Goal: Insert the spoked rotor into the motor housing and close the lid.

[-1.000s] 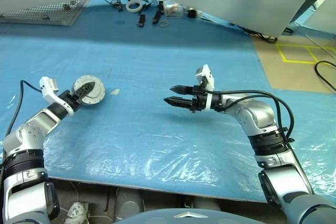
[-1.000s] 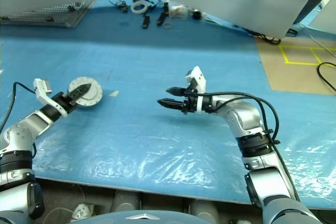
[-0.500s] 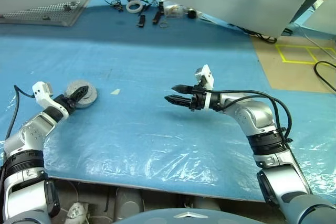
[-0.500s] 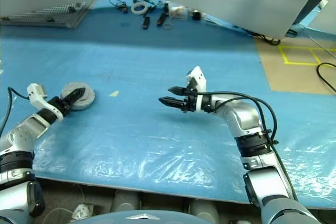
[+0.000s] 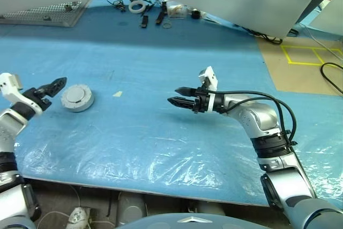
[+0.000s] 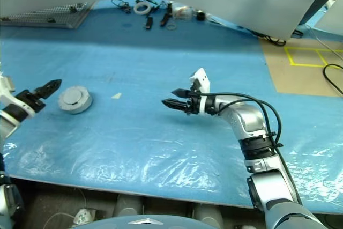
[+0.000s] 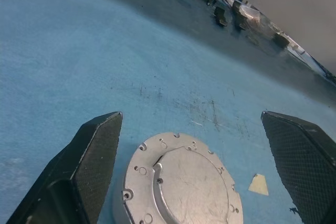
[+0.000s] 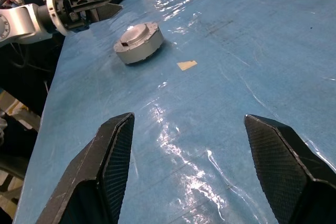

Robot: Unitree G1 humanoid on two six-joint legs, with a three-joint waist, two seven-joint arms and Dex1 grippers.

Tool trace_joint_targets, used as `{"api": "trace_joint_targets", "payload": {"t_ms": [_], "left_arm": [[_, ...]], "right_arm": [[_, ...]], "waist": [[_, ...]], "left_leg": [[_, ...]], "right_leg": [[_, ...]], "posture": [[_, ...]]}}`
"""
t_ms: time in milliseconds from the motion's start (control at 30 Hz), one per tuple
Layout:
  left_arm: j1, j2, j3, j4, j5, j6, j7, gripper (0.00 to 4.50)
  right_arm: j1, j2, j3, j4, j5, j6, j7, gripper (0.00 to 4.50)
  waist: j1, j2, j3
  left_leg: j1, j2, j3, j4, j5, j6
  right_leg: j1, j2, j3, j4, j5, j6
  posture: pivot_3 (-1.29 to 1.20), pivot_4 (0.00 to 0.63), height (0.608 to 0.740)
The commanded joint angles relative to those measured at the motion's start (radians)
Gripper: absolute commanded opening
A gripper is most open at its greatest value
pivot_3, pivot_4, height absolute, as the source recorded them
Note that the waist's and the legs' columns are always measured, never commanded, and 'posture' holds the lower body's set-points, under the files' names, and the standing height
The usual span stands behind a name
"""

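Note:
A round silver disc lies flat on the blue mat: the lid (image 5: 76, 96), plain face up, on the motor housing, whose silver side wall (image 8: 137, 52) shows beneath it. The spoked rotor is hidden. My left gripper (image 5: 53, 90) is open just left of the disc, apart from it, with its fingers (image 7: 97, 161) spread less wide than the disc. My right gripper (image 5: 173, 95) hangs open above the middle of the mat, pointing left towards the disc, nothing between its fingers (image 8: 113, 156).
A small tan scrap (image 5: 117, 94) lies right of the disc. Tools and a white tape ring (image 5: 137, 6) sit at the mat's far edge, a perforated metal plate (image 5: 43, 13) at far left. A brown board with yellow tape (image 5: 305, 57) borders the right.
My left gripper opened, let go of the disc and drew back to the left. The disc, tilted in the grip before, now lies flat on the mat. The right arm kept still.

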Motion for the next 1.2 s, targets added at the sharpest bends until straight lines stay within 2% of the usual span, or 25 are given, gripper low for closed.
{"api": "trace_joint_targets", "payload": {"t_ms": [33,133,233,300,433,533,667,867,1200], "left_arm": [[-0.006,0.055,0.005,-0.037,-0.010,0.020,-0.080,4.47],[0.001,0.065,-0.042,-0.133,-0.012,0.035,-0.148,4.47],[0.043,0.058,-0.135,-0.313,0.003,0.002,-0.250,4.47],[0.049,0.039,-0.190,-0.418,-0.008,0.018,-0.274,4.47],[0.024,-0.016,-0.294,-0.507,0.003,0.017,-0.283,4.47],[0.038,-0.042,-0.390,-0.525,0.060,-0.020,-0.307,4.47],[0.050,-0.061,-0.453,-0.507,0.121,-0.082,-0.332,4.47],[0.068,-0.059,-0.493,-0.491,0.184,-0.156,-0.375,4.47],[0.062,-0.094,-0.499,-0.480,0.206,-0.175,-0.370,4.47]], "right_arm": [[-0.017,-0.016,-0.032,-0.034,0.019,-0.002,0.019,3.52],[-0.012,-0.044,-0.031,-0.048,0.012,-0.014,0.045,3.52],[-0.001,-0.089,-0.016,-0.069,-0.009,-0.047,0.084,3.52],[0.006,-0.113,-0.005,-0.075,-0.021,-0.062,0.104,3.52],[0.017,-0.128,0.007,-0.085,-0.032,-0.076,0.122,3.52],[0.031,-0.121,0.016,-0.093,-0.043,-0.086,0.119,3.52],[0.051,-0.121,0.033,-0.097,-0.068,-0.110,0.123,3.52],[0.079,-0.148,0.039,-0.099,-0.100,-0.156,0.149,3.52],[0.075,-0.133,0.036,-0.060,-0.138,-0.188,0.140,3.52]], "waist": [[0.001,0.000,0.000],[0.004,0.000,0.000],[0.006,0.000,0.000],[0.004,0.000,0.000],[-0.002,0.000,0.000],[-0.003,0.001,0.000],[-0.002,0.001,0.000],[-0.001,0.001,0.000],[-0.001,0.001,0.000]], "left_leg": [[0.000,0.000,0.000,0.000,0.000,0.000],[0.000,0.000,0.000,0.000,0.000,0.000],[-0.001,0.000,0.000,0.000,0.000,0.000],[-0.001,0.000,0.000,0.000,0.000,0.000],[0.000,0.000,0.000,0.000,0.000,0.000],[0.000,0.000,0.001,0.000,0.000,0.000],[0.000,0.000,0.001,0.000,0.000,0.000],[0.000,0.000,0.001,0.000,0.000,0.000],[0.000,0.000,0.001,0.000,0.000,0.000]], "right_leg": [[0.000,0.000,0.000,0.000,0.000,0.000],[0.000,0.000,0.000,0.000,0.000,0.000],[0.000,-0.001,-0.001,-0.001,0.000,0.000],[0.000,-0.001,-0.001,-0.001,0.000,0.000],[0.000,0.000,0.000,0.000,0.000,0.000],[0.000,0.000,0.001,0.000,0.000,0.000],[0.000,0.000,0.001,0.000,0.000,0.000],[0.000,0.000,0.001,0.000,0.000,0.000],[0.000,0.000,0.001,0.000,0.000,0.000]], "posture": [[0.00,0.150,0.740],[0.00,0.150,0.740],[0.00,0.150,0.740],[0.00,0.150,0.740],[0.00,0.150,0.740],[0.00,0.150,0.740],[0.00,0.150,0.740],[0.00,0.150,0.740],[0.00,0.150,0.740]]}}
